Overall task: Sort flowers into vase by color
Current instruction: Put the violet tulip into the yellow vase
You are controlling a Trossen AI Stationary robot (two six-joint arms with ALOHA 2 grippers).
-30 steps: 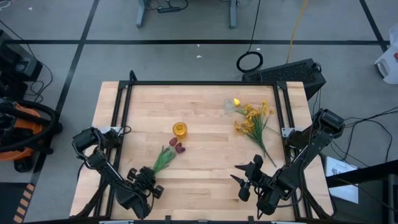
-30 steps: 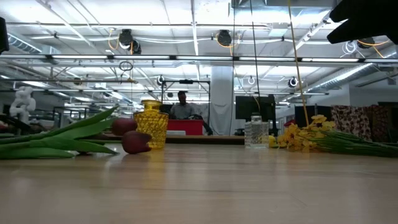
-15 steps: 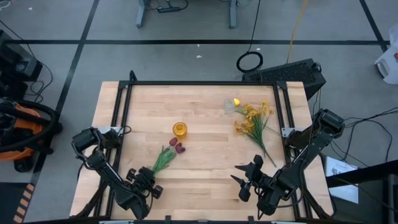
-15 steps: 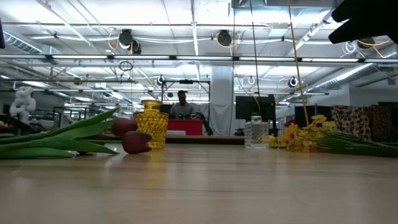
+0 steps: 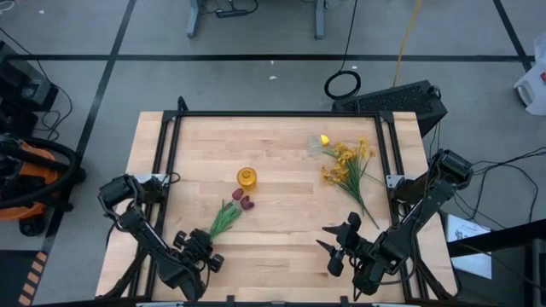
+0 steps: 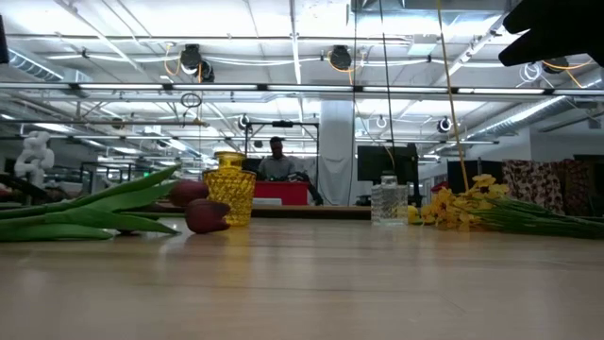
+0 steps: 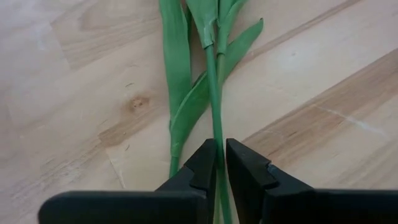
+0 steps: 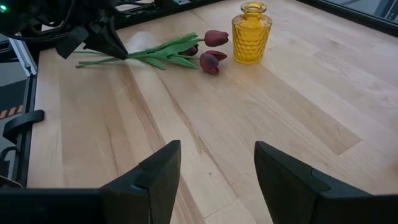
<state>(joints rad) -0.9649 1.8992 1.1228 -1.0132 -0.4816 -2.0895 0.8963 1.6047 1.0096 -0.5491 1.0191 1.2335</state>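
Wooden table (image 5: 281,162); red tulips (image 5: 241,200), yellow vase (image 5: 246,177), clear vase (image 5: 316,146), yellow flowers (image 5: 348,166)

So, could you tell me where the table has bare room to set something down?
Bare wood lies between the yellow vase and the yellow flowers, and along the table's far edge. It is crowded around the red tulips, whose stems the left gripper grips.

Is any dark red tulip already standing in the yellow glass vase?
No: the dark red tulips lie flat on the wooden table beside the yellow glass vase, which holds no flowers.
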